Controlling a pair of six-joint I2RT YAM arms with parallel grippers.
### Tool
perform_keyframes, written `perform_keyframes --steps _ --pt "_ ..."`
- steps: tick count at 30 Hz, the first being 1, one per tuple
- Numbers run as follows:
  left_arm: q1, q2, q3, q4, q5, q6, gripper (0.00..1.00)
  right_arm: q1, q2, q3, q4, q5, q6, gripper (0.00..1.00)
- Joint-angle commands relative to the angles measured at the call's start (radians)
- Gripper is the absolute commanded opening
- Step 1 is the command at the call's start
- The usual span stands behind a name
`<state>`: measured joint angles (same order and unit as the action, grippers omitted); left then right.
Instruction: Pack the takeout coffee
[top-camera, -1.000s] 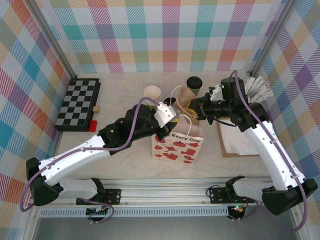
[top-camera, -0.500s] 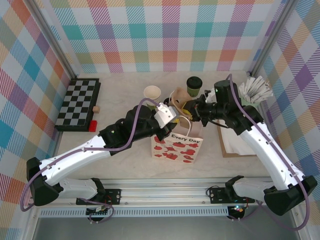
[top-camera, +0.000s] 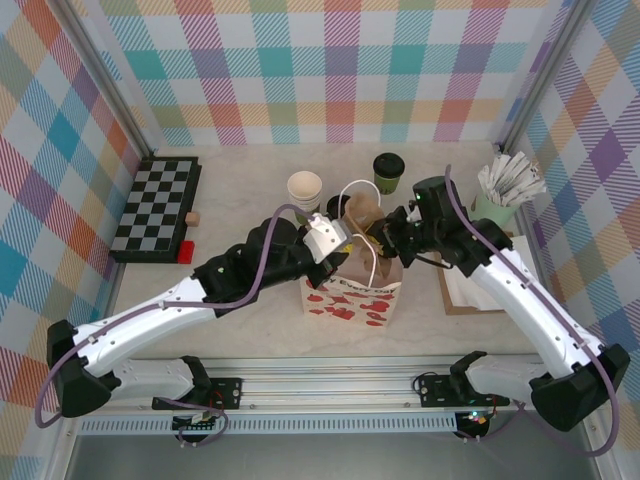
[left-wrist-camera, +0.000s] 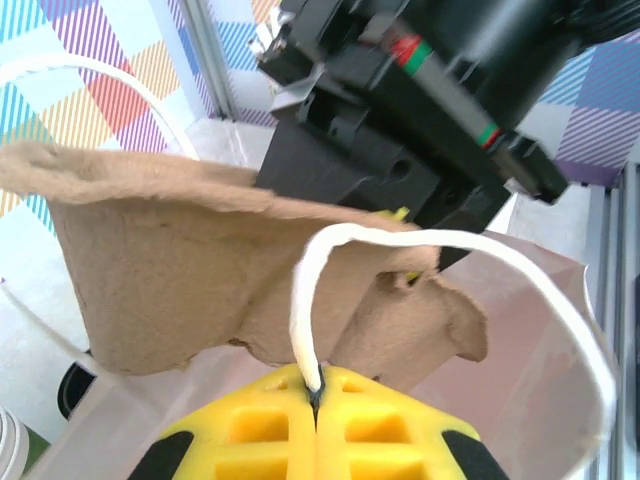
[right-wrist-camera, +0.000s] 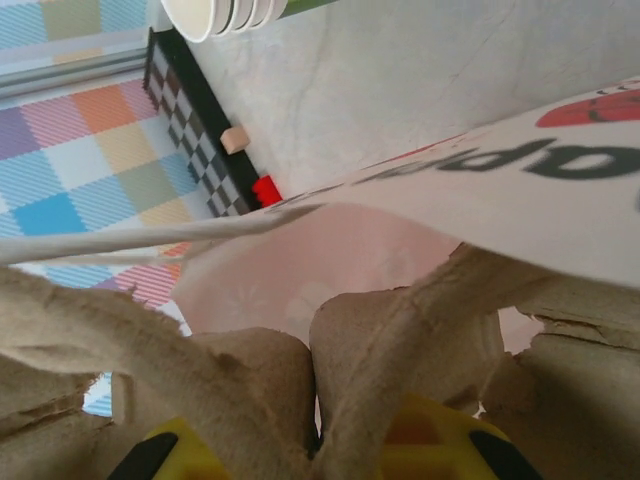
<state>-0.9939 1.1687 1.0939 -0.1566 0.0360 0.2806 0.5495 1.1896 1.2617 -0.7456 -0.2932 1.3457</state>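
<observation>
As the right hand (top-camera: 386, 228), clenched on the cardboard carrier (top-camera: 362, 212), has come down over the bag (top-camera: 352, 295), my left hand (left-wrist-camera: 315, 385) stays pinched on its handle (left-wrist-camera: 300, 300). Takeout coffee (top-camera: 389, 170) stands unpacked on the counter (top-camera: 250, 320), just beyond the bag; I judge the carrier goes in first.

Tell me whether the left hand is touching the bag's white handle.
Touching. In the left wrist view the left hand is pinched shut on the white handle, with no gap between them.

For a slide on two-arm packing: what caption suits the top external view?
Left gripper pinches the gift bag handle, right gripper holds a cardboard carrier at its mouth; lidded coffee cup stands behind.
</observation>
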Motion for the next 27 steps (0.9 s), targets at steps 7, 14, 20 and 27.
perform_keyframes --steps 7,14,20,27 --pt "-0.017 -0.049 0.020 0.063 0.106 -0.045 0.00 0.159 0.200 0.259 -0.334 0.306 -0.236 0.00" --pt "-0.020 -0.120 -0.069 0.105 0.273 0.002 0.00 0.195 0.300 0.332 -0.388 0.318 -0.291 0.00" --pt "-0.020 -0.239 -0.200 0.183 0.285 0.086 0.00 0.196 0.342 0.339 -0.421 0.306 -0.363 0.00" --pt "-0.053 -0.149 -0.179 0.127 0.314 0.221 0.05 0.247 0.397 0.341 -0.420 0.385 -0.452 0.00"
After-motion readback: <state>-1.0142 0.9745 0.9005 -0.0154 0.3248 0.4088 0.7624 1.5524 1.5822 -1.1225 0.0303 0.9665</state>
